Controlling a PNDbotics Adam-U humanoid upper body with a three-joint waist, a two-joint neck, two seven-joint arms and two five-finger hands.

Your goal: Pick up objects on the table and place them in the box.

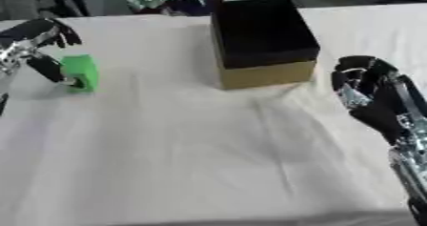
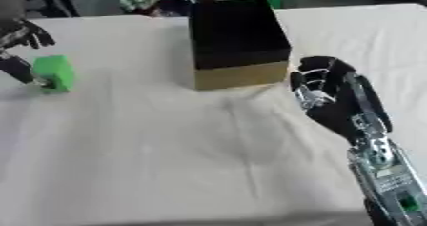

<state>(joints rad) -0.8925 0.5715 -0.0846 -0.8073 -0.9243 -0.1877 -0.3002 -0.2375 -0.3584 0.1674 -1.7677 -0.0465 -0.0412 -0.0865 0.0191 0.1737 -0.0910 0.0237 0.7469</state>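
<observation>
Left eye view shows you're right at the grab step: your left hand (image 1: pixel 42 46) is up against the green block (image 1: pixel 81 73) on the far left of the table (image 1: pixel 192 163), thumb touching its near side and the other fingers curled above it, not closed around it as far as I can tell. The block sits on the cloth, well apart from the box (image 1: pixel 263 41), which is up the middle with its dark inside facing up. Your right hand (image 2: pixel 333 94) hangs by the box's right side, fingers bent, holding nothing. Next you'd want to close on the block, lift, and swing right over the opening.
</observation>
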